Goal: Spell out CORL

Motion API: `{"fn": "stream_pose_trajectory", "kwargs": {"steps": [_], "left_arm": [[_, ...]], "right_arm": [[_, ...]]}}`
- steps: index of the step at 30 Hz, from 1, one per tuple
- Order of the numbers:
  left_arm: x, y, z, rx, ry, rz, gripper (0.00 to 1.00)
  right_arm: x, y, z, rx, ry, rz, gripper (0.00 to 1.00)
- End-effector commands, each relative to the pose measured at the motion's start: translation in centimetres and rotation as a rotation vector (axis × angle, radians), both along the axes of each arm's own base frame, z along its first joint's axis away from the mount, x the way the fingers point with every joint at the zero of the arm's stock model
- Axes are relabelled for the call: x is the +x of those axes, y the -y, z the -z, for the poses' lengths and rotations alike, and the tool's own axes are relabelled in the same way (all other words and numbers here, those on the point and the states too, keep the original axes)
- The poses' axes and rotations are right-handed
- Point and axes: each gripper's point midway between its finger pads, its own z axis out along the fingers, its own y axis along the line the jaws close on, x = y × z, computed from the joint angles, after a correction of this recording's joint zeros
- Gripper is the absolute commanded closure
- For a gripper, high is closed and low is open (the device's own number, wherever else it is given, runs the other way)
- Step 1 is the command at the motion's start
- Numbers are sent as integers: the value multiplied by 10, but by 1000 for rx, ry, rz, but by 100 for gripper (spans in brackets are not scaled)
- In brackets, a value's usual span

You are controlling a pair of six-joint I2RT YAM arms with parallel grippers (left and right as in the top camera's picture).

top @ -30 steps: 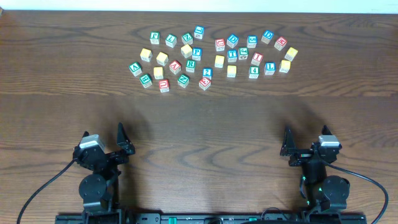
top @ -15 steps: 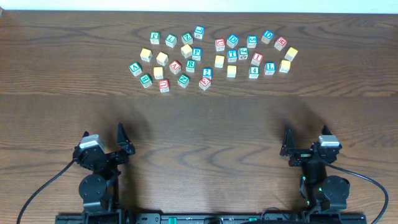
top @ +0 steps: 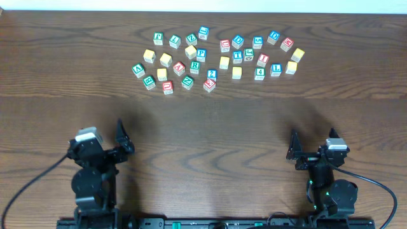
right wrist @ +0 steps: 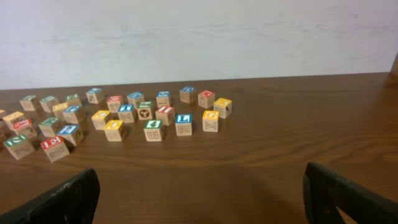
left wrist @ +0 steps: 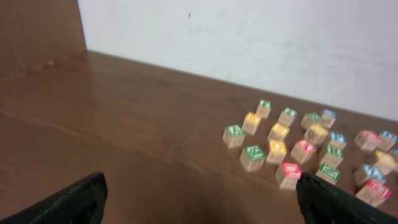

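Several lettered wooden blocks (top: 216,58) lie in a loose cluster at the far middle of the table. Among them are a red C block (top: 224,45), a green R block (top: 194,65) and a blue L block (top: 275,69). The L block also shows in the right wrist view (right wrist: 183,124). My left gripper (top: 102,141) is open and empty near the front left. In its wrist view (left wrist: 199,199) the blocks (left wrist: 292,146) lie far ahead to the right. My right gripper (top: 311,151) is open and empty near the front right, its jaws (right wrist: 199,196) over bare wood.
The dark wooden table (top: 203,121) stretches between the grippers and the blocks. A white wall (right wrist: 199,31) stands behind the far edge. Black cables (top: 38,184) run from both grippers out to the sides.
My left arm has swung a little to the left and its wrist view is blurred by motion. The right arm and the blocks have not moved.
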Motion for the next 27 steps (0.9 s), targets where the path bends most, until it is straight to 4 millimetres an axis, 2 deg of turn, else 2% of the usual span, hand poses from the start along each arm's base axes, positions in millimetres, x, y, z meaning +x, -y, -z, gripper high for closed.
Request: {"fn": "stream_pose_trajectory", "kwargs": {"steps": [1, 6, 11, 16, 19, 23, 27], "left_arm": [[8, -4, -40, 24, 18, -11, 4], [28, -5, -70, 16, -66, -9, 4], [49, -6, -85, 5, -166, 0, 4], [75, 4, -100, -30, -295, 71, 4], [83, 7, -100, -50, -379, 92, 4], [93, 6, -88, -74, -546, 92, 4], [101, 6, -79, -77, -567, 92, 4]], "right_arm": [[0, 1, 1, -11, -1, 2, 1], [0, 1, 1, -11, -1, 2, 1], [0, 1, 1, -11, -1, 2, 1], [0, 1, 1, -11, -1, 2, 1], [0, 1, 1, -11, -1, 2, 1], [0, 1, 1, -11, -1, 2, 1], [0, 1, 1, -11, -1, 2, 1]]}}
